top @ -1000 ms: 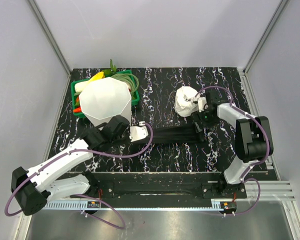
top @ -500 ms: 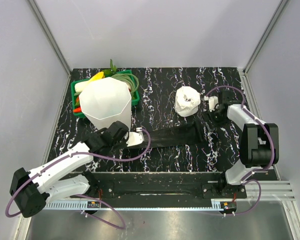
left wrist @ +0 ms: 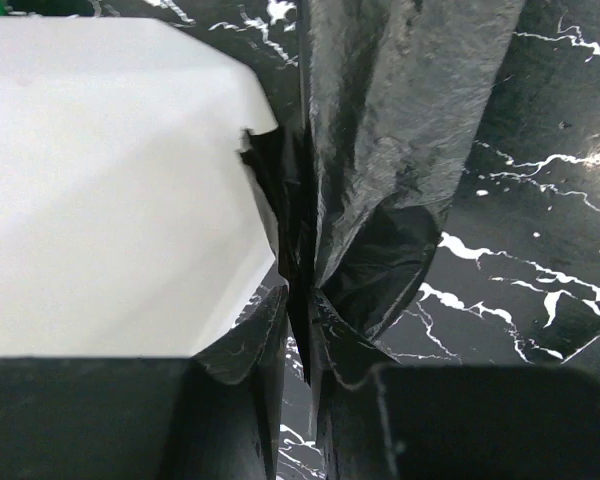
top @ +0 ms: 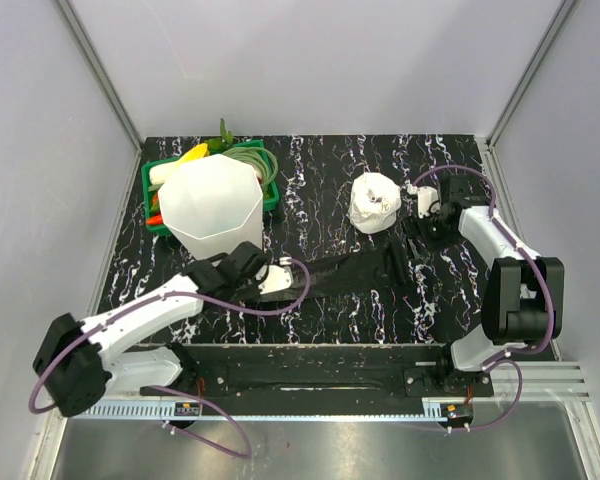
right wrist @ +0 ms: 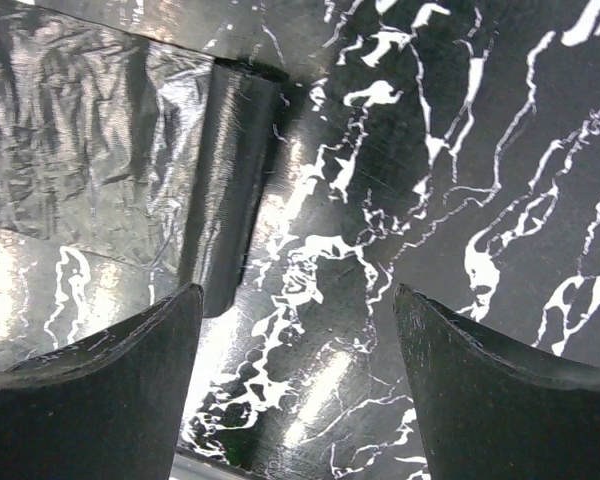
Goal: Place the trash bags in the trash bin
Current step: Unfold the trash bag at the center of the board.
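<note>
The white faceted trash bin (top: 212, 205) stands at the left rear of the table and fills the left of the left wrist view (left wrist: 110, 180). A black glossy trash bag (top: 352, 270) lies stretched across the table's middle. My left gripper (top: 290, 278) is just starting to open at the bag's left end, right beside the bin's base; the film (left wrist: 380, 150) runs away from the jaws (left wrist: 305, 335). My right gripper (top: 417, 232) is open and empty above the table, just past the bag's right end (right wrist: 100, 170), which has a folded edge (right wrist: 230, 180).
A green basket (top: 272, 195) of toy vegetables stands behind the bin. A white roll of plastic (top: 373, 203) sits just left of my right gripper. The black marbled table (top: 330, 170) ends at metal frame posts on both sides.
My right gripper has risen a little and shifted slightly to the right. My left gripper has lowered toward the table and is just starting to open.
</note>
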